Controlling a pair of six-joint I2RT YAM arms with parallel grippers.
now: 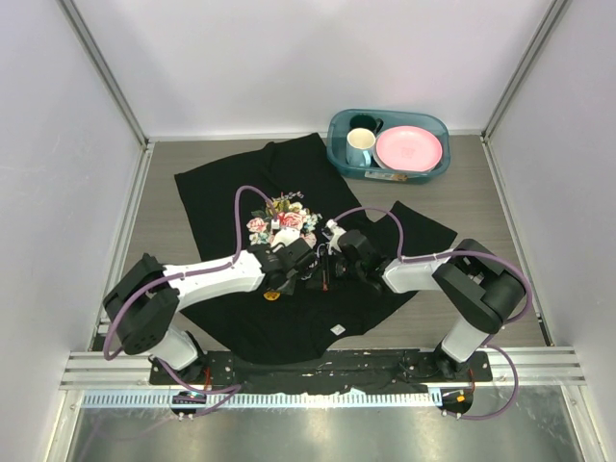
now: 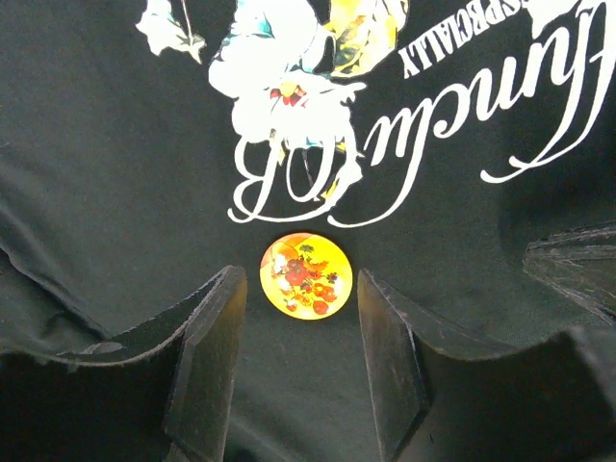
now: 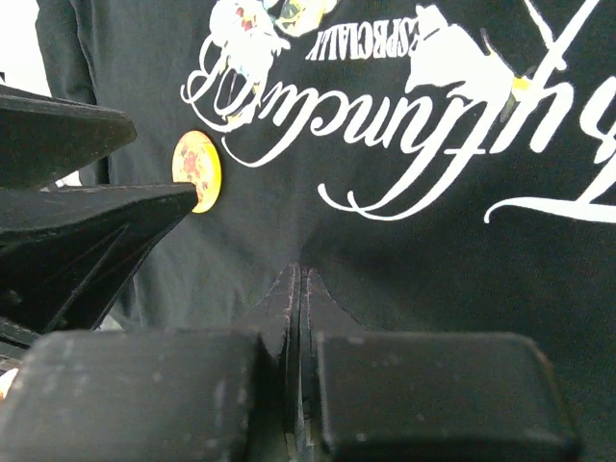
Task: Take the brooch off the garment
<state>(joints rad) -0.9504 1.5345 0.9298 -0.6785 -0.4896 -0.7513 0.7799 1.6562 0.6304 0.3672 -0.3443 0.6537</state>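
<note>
Brooch [image 2: 304, 275], round and orange-yellow, lies on the black T-shirt [image 2: 115, 173], just under the white cursive lettering [image 2: 462, 125]. The left gripper [image 2: 299, 277] is half open, with one finger at each side of the brooch, near it but not touching. The right gripper [image 3: 297, 277] has its fingers pressed together, and their tips pinch a small pucker of the shirt cloth to the right of the brooch.
</note>
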